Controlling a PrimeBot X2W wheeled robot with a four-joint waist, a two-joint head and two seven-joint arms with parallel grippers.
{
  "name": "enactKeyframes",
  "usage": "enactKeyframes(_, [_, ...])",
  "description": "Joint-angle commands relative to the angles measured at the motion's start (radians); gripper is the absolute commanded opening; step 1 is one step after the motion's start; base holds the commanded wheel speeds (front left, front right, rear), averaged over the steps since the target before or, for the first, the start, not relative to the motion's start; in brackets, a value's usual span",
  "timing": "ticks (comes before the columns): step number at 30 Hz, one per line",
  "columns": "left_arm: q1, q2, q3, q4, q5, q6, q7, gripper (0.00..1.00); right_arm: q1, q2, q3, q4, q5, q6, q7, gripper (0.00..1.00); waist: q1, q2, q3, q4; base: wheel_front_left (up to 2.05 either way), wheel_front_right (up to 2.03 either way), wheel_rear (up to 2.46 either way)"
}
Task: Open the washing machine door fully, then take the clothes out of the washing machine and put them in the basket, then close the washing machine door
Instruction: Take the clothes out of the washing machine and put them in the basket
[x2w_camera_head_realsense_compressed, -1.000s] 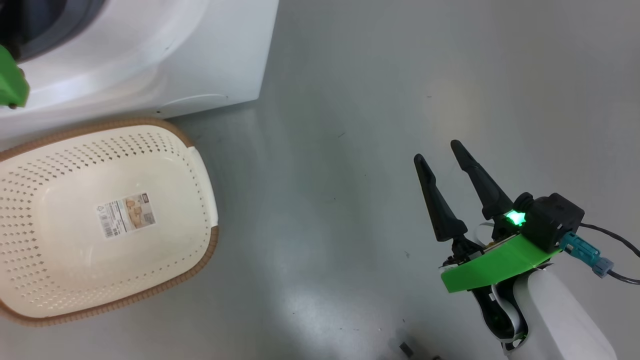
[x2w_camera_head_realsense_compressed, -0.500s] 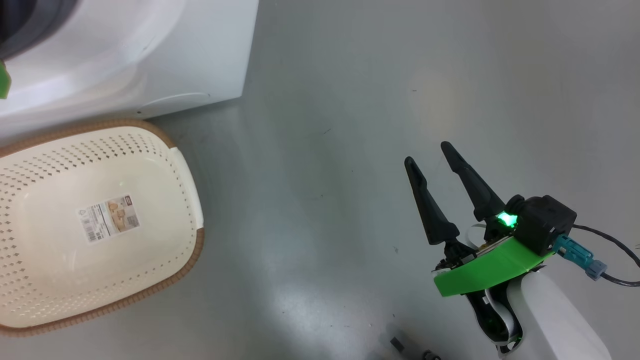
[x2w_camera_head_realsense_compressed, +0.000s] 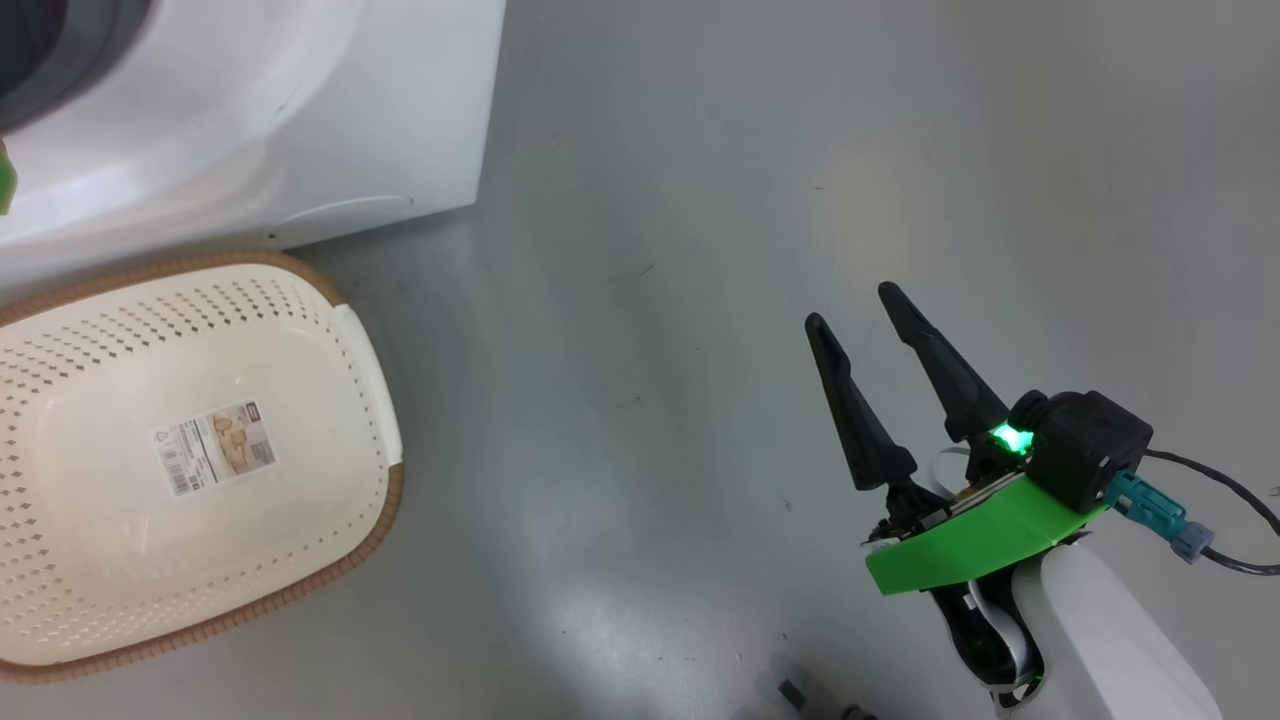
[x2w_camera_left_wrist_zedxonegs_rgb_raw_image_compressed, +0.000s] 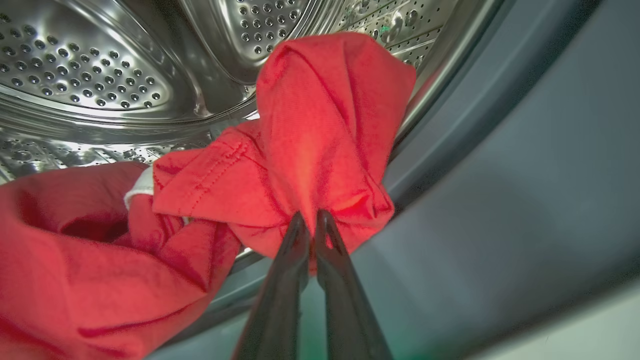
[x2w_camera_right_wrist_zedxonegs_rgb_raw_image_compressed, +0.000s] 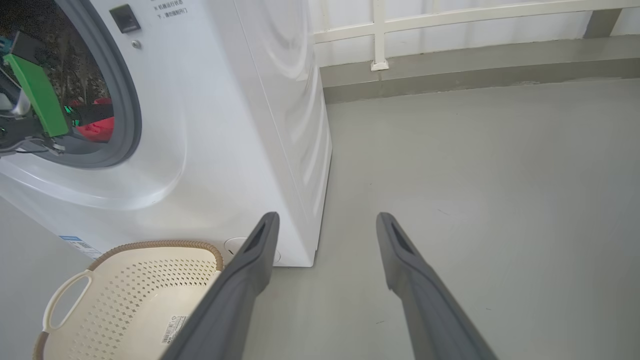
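Inside the steel drum, bright red clothes (x2w_camera_left_wrist_zedxonegs_rgb_raw_image_compressed: 310, 145) lie heaped against the grey rubber seal (x2w_camera_left_wrist_zedxonegs_rgb_raw_image_compressed: 500, 165). My left gripper (x2w_camera_left_wrist_zedxonegs_rgb_raw_image_compressed: 310, 220) is shut on a fold of the red fabric at the drum's mouth; a white cloth edge (x2w_camera_left_wrist_zedxonegs_rgb_raw_image_compressed: 142, 184) peeks out among the red. The white washing machine (x2w_camera_head_realsense_compressed: 300, 110) stands at the upper left, and the right wrist view shows its round opening (x2w_camera_right_wrist_zedxonegs_rgb_raw_image_compressed: 125, 100) with red clothes (x2w_camera_right_wrist_zedxonegs_rgb_raw_image_compressed: 97, 127) inside. The cream basket (x2w_camera_head_realsense_compressed: 350, 330) sits on the floor before the machine, holding only a sticker. My right gripper (x2w_camera_head_realsense_compressed: 860, 305) hangs open over bare floor. The door is out of view.
Grey floor (x2w_camera_head_realsense_compressed: 700, 200) stretches to the right of the machine. A white railing and low wall (x2w_camera_right_wrist_zedxonegs_rgb_raw_image_compressed: 450, 30) close off the far side. A dark cable (x2w_camera_head_realsense_compressed: 1230, 500) trails from my right wrist. Small dark bits (x2w_camera_head_realsense_compressed: 795, 690) lie on the floor near my base.
The head view has shifted, so the basket and machine sit further left in the picture. The right gripper stays open in the same pose.
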Motion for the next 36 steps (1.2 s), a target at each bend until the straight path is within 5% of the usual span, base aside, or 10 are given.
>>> enactKeyframes(1, [-0.029,0.038,0.014,-0.003,-0.01,-0.006,-0.015,0.0,0.017,-0.001,0.018,-0.027,-0.004,0.006,-0.006,1.0,-0.0001,-0.0001,-0.002,0.001,0.0,0.0,0.0])
enactKeyframes(13, [0.027,0.002,0.074,-0.009,-0.096,-0.006,-0.082,0.0,0.02,-0.018,0.008,-0.022,-0.006,0.006,-0.006,1.0,-0.0001,-0.0001,-0.055,0.043,0.0,0.0,0.0])
enactKeyframes(19, [0.147,0.018,0.287,-0.166,0.014,0.041,-0.083,0.0,0.028,-0.026,-0.013,-0.026,-0.006,0.006,-0.006,1.0,-0.0001,-0.0001,-0.095,0.072,0.0,0.0,0.0])
enactKeyframes(26, [0.377,-0.032,0.574,-0.355,0.194,0.089,-0.083,0.0,0.049,-0.034,-0.037,-0.025,-0.006,0.006,-0.006,1.0,-0.0001,-0.0001,-0.149,0.101,0.0,0.0,0.0])
enactKeyframes(36, [0.613,-0.18,0.896,-0.55,0.413,0.059,-0.083,0.0,0.086,-0.04,-0.067,-0.02,-0.004,0.006,-0.006,1.0,-0.0001,-0.0001,-0.212,0.13,0.0,0.0,0.0])
